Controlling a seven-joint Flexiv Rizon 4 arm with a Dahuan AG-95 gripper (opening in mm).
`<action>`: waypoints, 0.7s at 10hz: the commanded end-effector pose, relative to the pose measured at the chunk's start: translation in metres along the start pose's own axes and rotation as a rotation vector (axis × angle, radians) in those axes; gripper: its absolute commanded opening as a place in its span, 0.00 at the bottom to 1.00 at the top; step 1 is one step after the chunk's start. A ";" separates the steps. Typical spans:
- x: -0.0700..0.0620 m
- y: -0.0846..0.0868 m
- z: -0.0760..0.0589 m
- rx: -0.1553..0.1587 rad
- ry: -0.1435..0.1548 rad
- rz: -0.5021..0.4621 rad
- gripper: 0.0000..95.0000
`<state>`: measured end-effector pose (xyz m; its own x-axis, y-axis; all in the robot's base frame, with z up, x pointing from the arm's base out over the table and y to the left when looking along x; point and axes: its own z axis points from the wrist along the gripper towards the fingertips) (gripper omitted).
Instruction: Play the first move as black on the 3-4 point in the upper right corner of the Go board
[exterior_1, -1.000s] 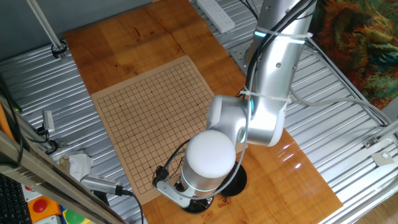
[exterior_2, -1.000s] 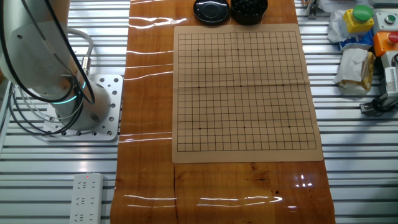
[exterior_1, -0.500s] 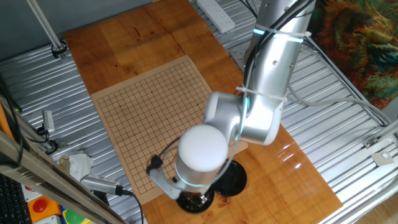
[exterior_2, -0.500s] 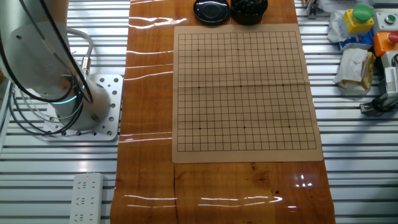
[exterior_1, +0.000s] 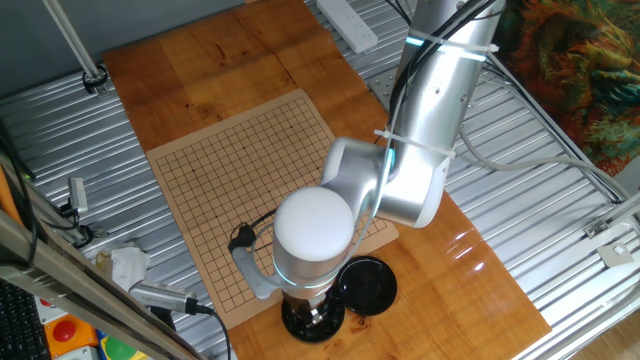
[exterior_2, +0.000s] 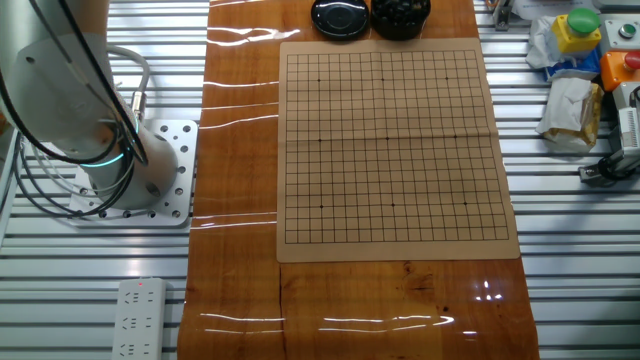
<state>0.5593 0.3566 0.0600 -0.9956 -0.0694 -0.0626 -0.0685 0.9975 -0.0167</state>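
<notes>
The tan board (exterior_1: 250, 180) with its black grid lies on the orange-brown tabletop and shows whole in the other fixed view (exterior_2: 390, 140), with no stone on it. A black bowl (exterior_1: 300, 325) stands by the board's near edge, and in the other fixed view (exterior_2: 400, 15) it holds glossy black stones. The round black lid (exterior_1: 368, 283) lies beside it and also shows in the other view (exterior_2: 340, 17). My gripper (exterior_1: 314, 314) hangs over the bowl under the arm's white wrist cap (exterior_1: 313, 233), with its jaw tips showing. The gripper is out of the other fixed view.
The arm's base plate (exterior_2: 165, 170) sits left of the tabletop. A white power strip (exterior_2: 138, 318) lies on the slatted metal table, also seen at the back (exterior_1: 347, 22). Push-button boxes (exterior_2: 578, 28), a crumpled bag (exterior_2: 570, 105) and tools (exterior_1: 160, 298) lie beside the board.
The wrist has turned and shifted a little, still over the bowl. The board and bowl have not moved.
</notes>
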 end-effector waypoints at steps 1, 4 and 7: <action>0.000 -0.002 -0.001 0.002 0.010 0.160 0.00; 0.000 -0.002 -0.001 -0.008 0.013 0.245 0.00; 0.000 -0.002 -0.001 -0.011 0.012 0.236 0.00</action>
<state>0.5602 0.3547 0.0608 -0.9836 0.1724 -0.0525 0.1723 0.9850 0.0070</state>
